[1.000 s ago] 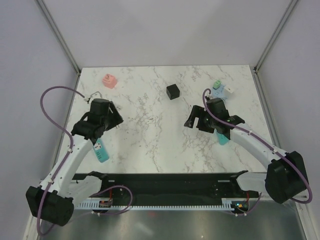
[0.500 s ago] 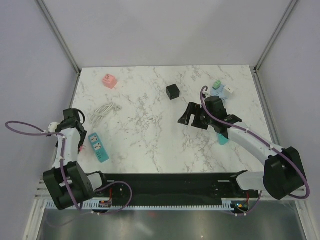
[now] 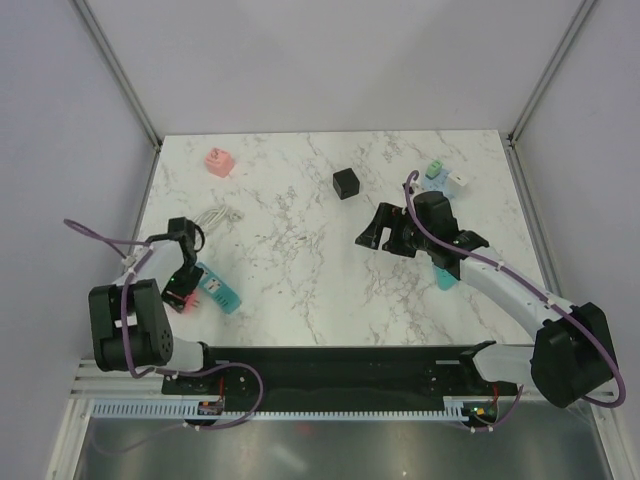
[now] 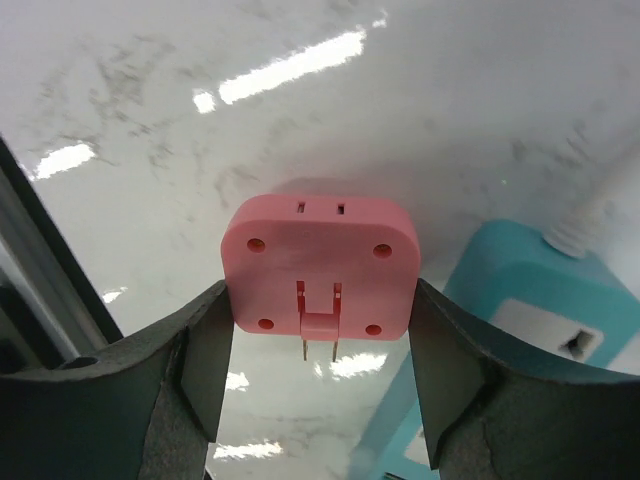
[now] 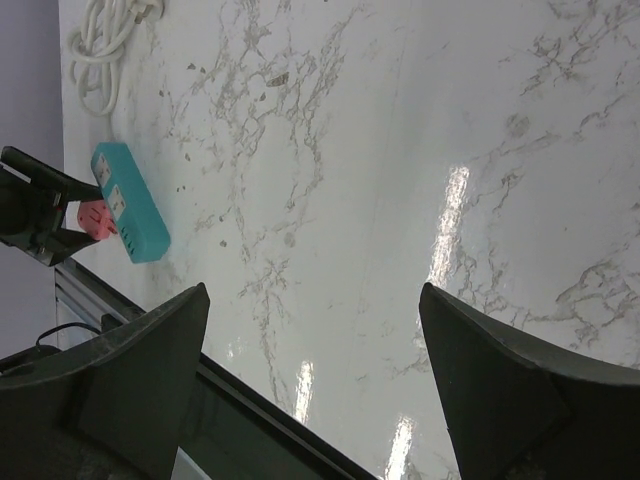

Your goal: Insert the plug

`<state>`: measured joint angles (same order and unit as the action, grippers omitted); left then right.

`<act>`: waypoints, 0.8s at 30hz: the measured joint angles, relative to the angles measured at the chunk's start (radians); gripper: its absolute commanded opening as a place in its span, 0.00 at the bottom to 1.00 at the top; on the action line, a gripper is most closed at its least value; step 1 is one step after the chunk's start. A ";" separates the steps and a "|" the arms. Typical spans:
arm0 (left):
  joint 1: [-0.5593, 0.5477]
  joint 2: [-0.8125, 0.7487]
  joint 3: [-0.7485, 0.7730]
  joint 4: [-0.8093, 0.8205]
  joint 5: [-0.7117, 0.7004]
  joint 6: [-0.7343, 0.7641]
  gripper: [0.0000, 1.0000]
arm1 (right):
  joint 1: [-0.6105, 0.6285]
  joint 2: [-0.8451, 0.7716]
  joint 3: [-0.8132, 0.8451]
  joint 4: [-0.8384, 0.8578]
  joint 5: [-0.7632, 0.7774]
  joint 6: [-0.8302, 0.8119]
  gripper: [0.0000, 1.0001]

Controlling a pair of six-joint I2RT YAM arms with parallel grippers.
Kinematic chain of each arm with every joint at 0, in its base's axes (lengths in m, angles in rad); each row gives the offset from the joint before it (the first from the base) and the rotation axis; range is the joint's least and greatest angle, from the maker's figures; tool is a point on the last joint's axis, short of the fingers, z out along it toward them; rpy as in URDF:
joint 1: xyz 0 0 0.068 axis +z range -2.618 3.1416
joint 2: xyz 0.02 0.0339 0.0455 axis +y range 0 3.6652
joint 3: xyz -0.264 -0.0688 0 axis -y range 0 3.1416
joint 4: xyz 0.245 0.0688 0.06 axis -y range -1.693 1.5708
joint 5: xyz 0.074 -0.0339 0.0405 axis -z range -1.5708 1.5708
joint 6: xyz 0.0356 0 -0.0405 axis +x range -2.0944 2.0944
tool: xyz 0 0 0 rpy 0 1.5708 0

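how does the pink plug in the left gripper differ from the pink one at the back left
The held pink plug is clamped in the left gripper beside the teal power strip; the far pink plug lies free on the table. The held one shows two prongs; the far one's are unclear. Both are pink.

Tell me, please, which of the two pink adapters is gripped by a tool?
The pink adapter at the front left, clamped in the left tool beside the teal power strip; the other pink adapter lies free at back left.
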<state>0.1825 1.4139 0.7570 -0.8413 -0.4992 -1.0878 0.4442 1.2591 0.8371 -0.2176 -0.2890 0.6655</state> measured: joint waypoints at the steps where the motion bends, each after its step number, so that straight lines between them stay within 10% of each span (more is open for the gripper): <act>1: -0.049 0.000 0.004 -0.003 0.002 -0.008 0.02 | 0.000 0.000 0.000 0.000 0.000 0.000 0.94; 13: -0.484 -0.015 0.143 -0.079 -0.066 -0.074 0.02 | 0.000 0.032 0.057 -0.008 -0.021 -0.035 0.90; 18: -0.607 -0.261 0.150 0.024 -0.061 0.192 0.02 | 0.000 0.111 0.165 -0.038 -0.079 -0.058 0.82; 24: -0.682 -0.640 -0.072 0.360 0.273 0.499 0.02 | 0.002 0.242 0.372 -0.104 -0.177 -0.058 0.71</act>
<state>-0.4992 0.7742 0.6849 -0.4812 -0.2260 -0.5888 0.4458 1.5013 1.2095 -0.3214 -0.4656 0.6071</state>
